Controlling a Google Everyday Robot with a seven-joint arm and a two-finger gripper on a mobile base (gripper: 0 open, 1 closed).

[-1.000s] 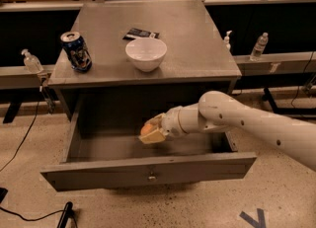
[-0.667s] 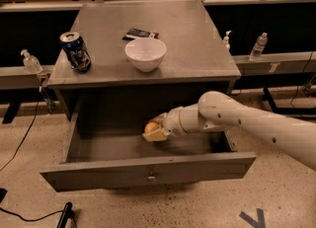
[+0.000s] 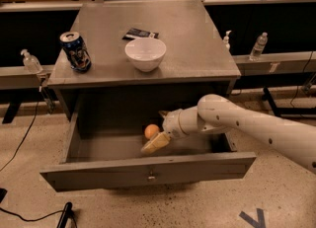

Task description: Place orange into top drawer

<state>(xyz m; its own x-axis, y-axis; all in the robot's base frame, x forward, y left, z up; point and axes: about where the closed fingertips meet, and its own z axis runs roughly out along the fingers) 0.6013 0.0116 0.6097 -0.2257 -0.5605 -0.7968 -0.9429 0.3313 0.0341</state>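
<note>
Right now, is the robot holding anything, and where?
Nothing seems held: the gripper is open in the top drawer, and the orange lies loose beside its finger.

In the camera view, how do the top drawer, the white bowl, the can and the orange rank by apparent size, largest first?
1. top drawer.
2. white bowl, only slightly above
3. can; these two look close.
4. orange, lying in the drawer beside the end effector.

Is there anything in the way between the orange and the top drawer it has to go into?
Nothing visible. The top drawer is pulled open and the orange is already inside it, right beside the gripper. The white bowl and the can stand up on the cabinet top, out of the way.
</note>
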